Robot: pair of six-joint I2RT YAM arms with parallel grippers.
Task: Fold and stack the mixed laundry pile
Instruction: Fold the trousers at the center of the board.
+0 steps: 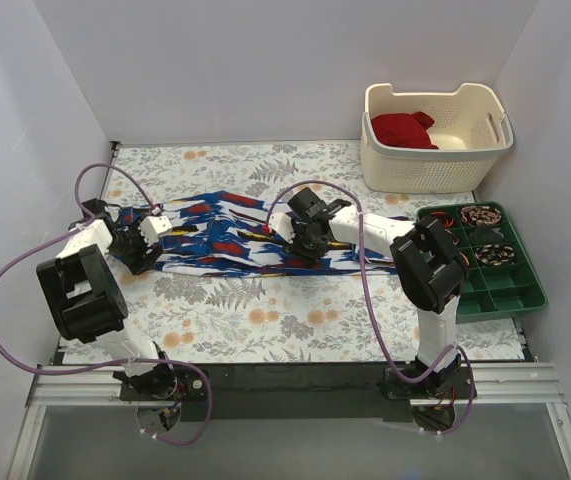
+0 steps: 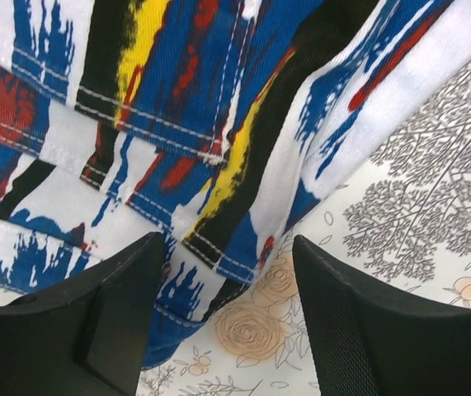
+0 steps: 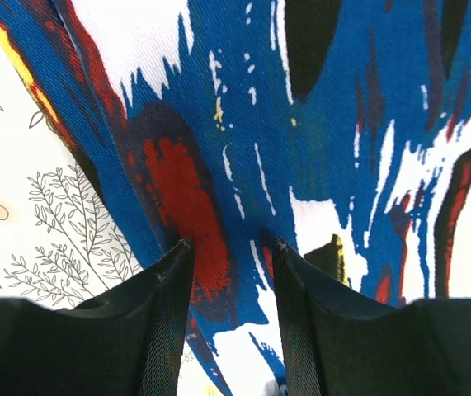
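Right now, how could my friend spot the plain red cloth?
Look to the far right corner, where a cream basket with holes stands. The red garment lies bunched inside it. It is one plain colour, unlike the blue patterned garment.

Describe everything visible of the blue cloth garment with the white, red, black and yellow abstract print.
The blue printed cloth garment looks like woven cotton, with white-stitched seams and hems. It lies stretched lengthwise but rumpled on the floral table cover, with folds overlapping. An edge at its left end sits between the open fingers of the left gripper. The right gripper straddles a red patch near its middle; it is not pinching the cloth.
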